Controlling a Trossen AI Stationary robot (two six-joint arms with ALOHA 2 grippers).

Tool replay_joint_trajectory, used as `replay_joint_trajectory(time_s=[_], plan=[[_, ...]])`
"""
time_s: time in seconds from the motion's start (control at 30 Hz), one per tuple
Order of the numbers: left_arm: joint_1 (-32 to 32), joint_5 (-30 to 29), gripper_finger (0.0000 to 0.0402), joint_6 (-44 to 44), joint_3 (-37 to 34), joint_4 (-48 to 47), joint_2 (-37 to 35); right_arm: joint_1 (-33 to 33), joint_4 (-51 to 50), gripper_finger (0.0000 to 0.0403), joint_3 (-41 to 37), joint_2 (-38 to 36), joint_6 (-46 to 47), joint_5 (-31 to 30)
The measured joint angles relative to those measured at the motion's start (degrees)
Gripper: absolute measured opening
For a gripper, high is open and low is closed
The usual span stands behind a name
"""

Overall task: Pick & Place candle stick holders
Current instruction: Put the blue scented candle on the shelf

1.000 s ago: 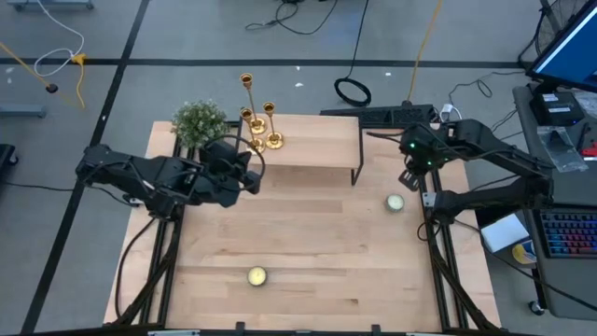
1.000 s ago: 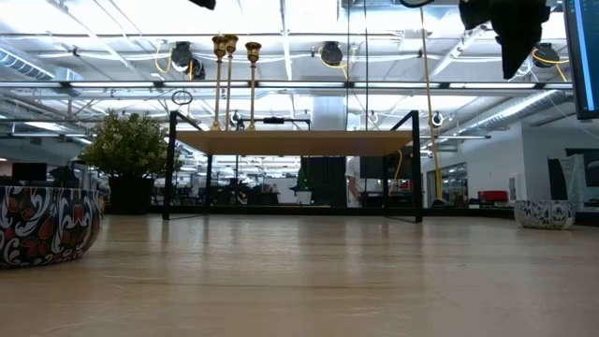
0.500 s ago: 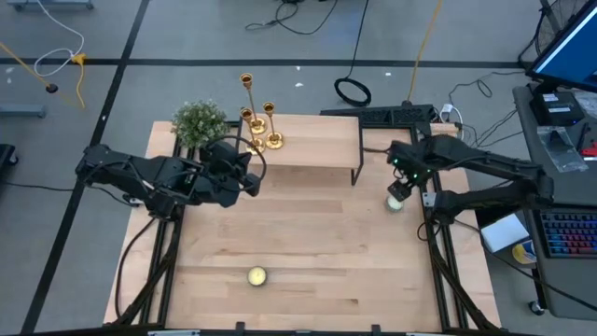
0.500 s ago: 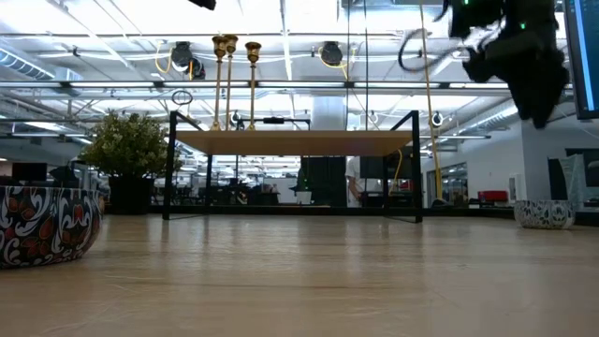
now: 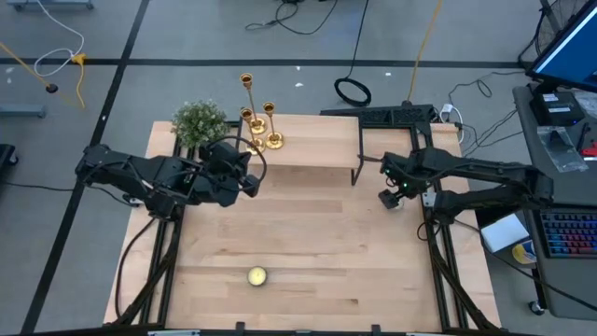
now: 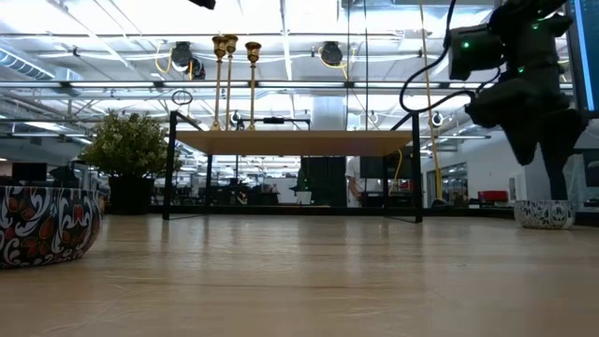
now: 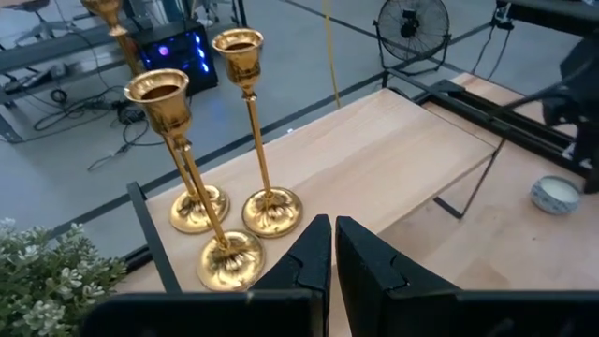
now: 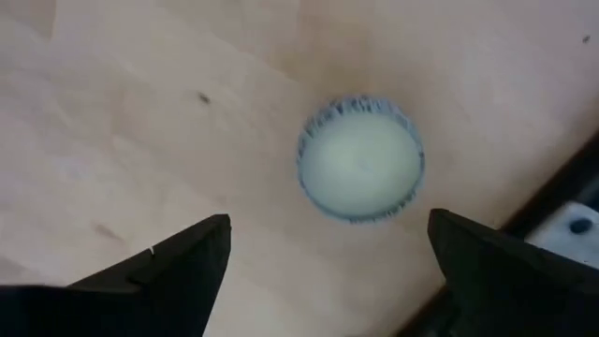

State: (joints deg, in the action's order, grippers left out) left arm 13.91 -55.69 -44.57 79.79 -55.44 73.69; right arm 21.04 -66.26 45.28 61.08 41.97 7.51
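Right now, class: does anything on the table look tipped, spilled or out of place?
Nothing stands out. The three candle stick holders stand upright together on the raised shelf, and the tin candle sits flat under the open right gripper.

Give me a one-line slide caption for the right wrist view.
Right gripper, fingers spread wide, poised directly above a small round candle on the wooden table.

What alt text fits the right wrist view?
The right claw, jaws wide open, hangs directly above a small round candle with pale wax, which sits on the wooden table. A dark frame edge shows at one corner.
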Motion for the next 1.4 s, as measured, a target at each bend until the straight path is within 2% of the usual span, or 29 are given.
replay_joint_trajectory(time_s=[0.37, 0.63, 0.87, 1.13, 1.4], plan=[[0.3, 3.36, 0.0021, 1.4, -0.02, 0.0, 0.0, 0.0, 3.6, 0.0356, -4.08, 0.0, 8.2, -0.67], [0.37, 3.37, 0.0021, 2.71, -0.02, 0.0, 0.0, 0.0, 4.7, 0.0357, -4.24, 0.0, 11.35, -5.78], [0.37, 4.21, 0.0021, 3.82, -0.02, 0.0, 0.0, 0.0, 6.17, 0.0357, -4.24, 0.16, 12.33, -7.76], [0.37, 4.19, 0.0021, 3.95, -0.02, 0.0, 0.0, 0.0, 7.39, 0.0357, -4.66, 3.8, 12.91, -9.45], [0.37, 4.21, 0.0021, 4.41, -0.02, 0.02, 0.0, -0.11, 11.95, 0.0357, -12.43, 6.27, 14.82, -7.37]])
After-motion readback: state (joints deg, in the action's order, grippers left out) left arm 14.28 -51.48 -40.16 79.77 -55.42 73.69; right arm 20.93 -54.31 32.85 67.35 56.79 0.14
